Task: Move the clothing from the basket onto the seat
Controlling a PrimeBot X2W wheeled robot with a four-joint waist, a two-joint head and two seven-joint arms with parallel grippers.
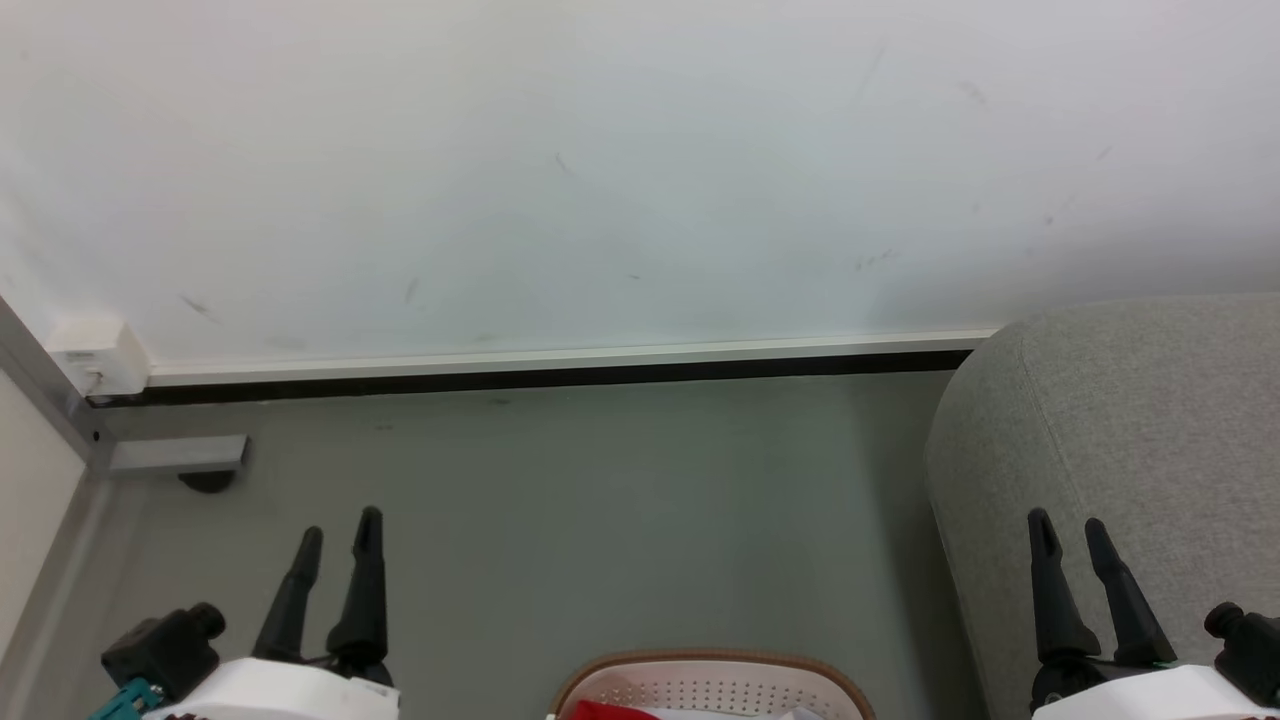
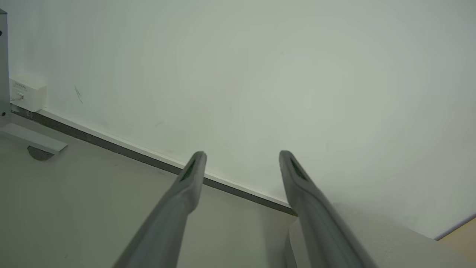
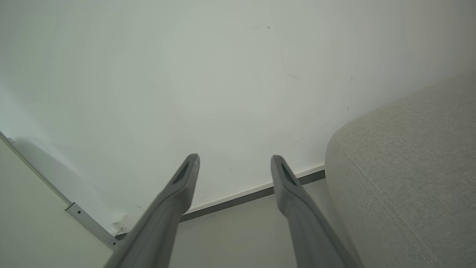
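The basket (image 1: 712,665) shows its tan rim and white perforated wall at the bottom middle of the head view. A scrap of red clothing (image 1: 608,711) lies inside it, mostly cut off by the frame edge. The light-grey seat (image 1: 1120,440) fills the right side and also appears in the left wrist view (image 2: 386,238) and the right wrist view (image 3: 409,178). My left gripper (image 1: 338,535) stands open at the lower left, over bare floor, with nothing between its fingers (image 2: 241,154). My right gripper (image 1: 1068,530) is open in front of the seat, also holding nothing (image 3: 234,158).
A white wall (image 1: 600,170) with a dark baseboard (image 1: 540,378) runs across ahead. A metal frame post with a foot (image 1: 180,455) and a small white box (image 1: 95,355) stand in the left corner. Grey floor (image 1: 600,520) lies between basket and wall.
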